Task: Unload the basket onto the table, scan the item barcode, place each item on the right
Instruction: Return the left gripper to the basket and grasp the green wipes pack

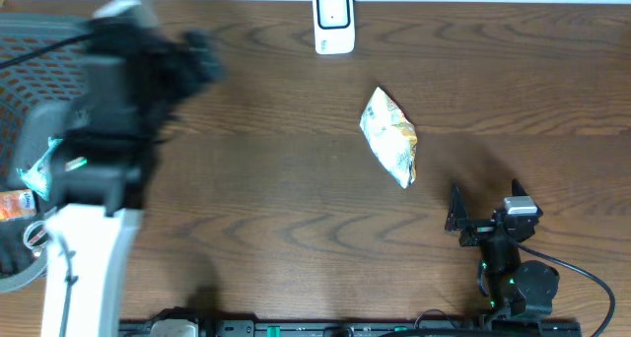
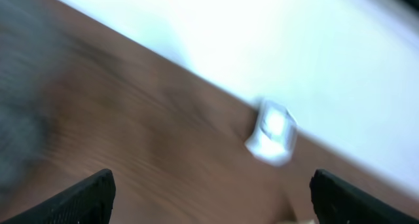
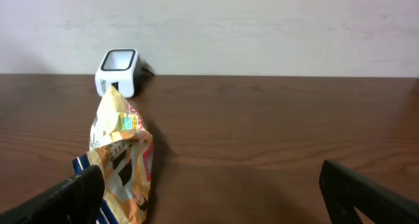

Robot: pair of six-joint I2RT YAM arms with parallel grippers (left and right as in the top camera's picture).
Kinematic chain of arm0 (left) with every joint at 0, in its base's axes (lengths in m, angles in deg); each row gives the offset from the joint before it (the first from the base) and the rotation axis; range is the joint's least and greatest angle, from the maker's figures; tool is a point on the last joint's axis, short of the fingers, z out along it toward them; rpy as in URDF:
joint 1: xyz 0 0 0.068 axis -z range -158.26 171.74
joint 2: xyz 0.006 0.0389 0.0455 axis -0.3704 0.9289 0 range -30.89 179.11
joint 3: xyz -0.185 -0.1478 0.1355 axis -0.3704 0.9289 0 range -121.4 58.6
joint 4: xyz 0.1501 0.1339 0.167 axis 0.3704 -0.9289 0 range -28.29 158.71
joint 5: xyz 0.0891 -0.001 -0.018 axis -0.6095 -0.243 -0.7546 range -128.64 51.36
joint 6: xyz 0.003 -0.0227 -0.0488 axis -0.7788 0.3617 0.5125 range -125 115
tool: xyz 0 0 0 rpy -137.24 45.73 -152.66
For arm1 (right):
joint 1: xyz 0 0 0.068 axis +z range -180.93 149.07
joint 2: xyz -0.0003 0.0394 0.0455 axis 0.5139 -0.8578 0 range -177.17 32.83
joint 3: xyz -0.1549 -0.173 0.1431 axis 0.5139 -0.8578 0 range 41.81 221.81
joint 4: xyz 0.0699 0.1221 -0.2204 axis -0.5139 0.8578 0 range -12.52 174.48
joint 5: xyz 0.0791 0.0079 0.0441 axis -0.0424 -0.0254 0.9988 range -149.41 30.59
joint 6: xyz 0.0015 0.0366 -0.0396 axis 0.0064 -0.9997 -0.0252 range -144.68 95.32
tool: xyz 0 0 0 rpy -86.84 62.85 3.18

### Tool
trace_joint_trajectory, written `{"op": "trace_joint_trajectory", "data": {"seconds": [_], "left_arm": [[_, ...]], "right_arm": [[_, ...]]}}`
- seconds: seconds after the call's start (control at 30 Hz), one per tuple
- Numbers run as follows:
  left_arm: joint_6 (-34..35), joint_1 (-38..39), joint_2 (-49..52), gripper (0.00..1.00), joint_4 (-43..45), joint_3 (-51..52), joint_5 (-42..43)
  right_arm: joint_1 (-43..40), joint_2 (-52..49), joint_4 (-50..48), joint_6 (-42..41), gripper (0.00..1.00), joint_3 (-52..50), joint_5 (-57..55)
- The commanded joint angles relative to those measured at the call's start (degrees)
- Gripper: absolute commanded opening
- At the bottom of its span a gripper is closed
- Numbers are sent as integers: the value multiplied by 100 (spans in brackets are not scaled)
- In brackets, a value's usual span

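Observation:
The item, a crinkled yellow-and-white snack packet [image 1: 389,135], lies flat on the wooden table right of centre. A white barcode scanner [image 1: 333,22] stands at the table's far edge. My right gripper [image 1: 485,203] sits low near the front right, open and empty, with the packet [image 3: 121,158] just ahead of its left finger and the scanner [image 3: 118,70] beyond. My left gripper [image 1: 197,59] is a motion-blurred shape raised over the left side. Its jaws [image 2: 213,201] stand wide with nothing between them, and the scanner [image 2: 272,132] shows blurred ahead of it.
A grey mesh basket [image 1: 20,41] fills the left edge of the table, partly hidden by the left arm. It holds other packets, one orange [image 1: 15,204] and one teal [image 1: 39,169]. A pale wall rises behind the table's far edge.

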Motion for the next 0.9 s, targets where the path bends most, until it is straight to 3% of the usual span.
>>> {"op": "trace_joint_trajectory", "data": {"seconds": [0.0, 0.03, 0.17, 0.37, 0.6, 0.67, 0.87], "left_arm": [[-446, -1231, -321, 93, -11, -22, -748], [-560, -1438, -345, 93, 2, -22, -907], [-2118, -2667, -66, 94, 24, -22, -1613], [-3062, -3436, 911, 93, -72, -17, -1615], [-4089, -3932, 2079, 93, -455, -15, -1585], [-4546, -3952, 2365, 98, -542, -2, -1368], [-5696, -3952, 3064, 98, -573, 164, -1215]], "right_arm": [[44, 35, 17, 37, 99, -9, -26], [44, 35, 17, 37, 99, -9, -26], [44, 35, 17, 37, 99, -9, -26], [44, 35, 17, 37, 99, -9, -26], [44, 35, 17, 37, 100, -9, -26], [44, 35, 17, 37, 99, -9, -26], [44, 35, 17, 37, 99, -9, -26]]}}
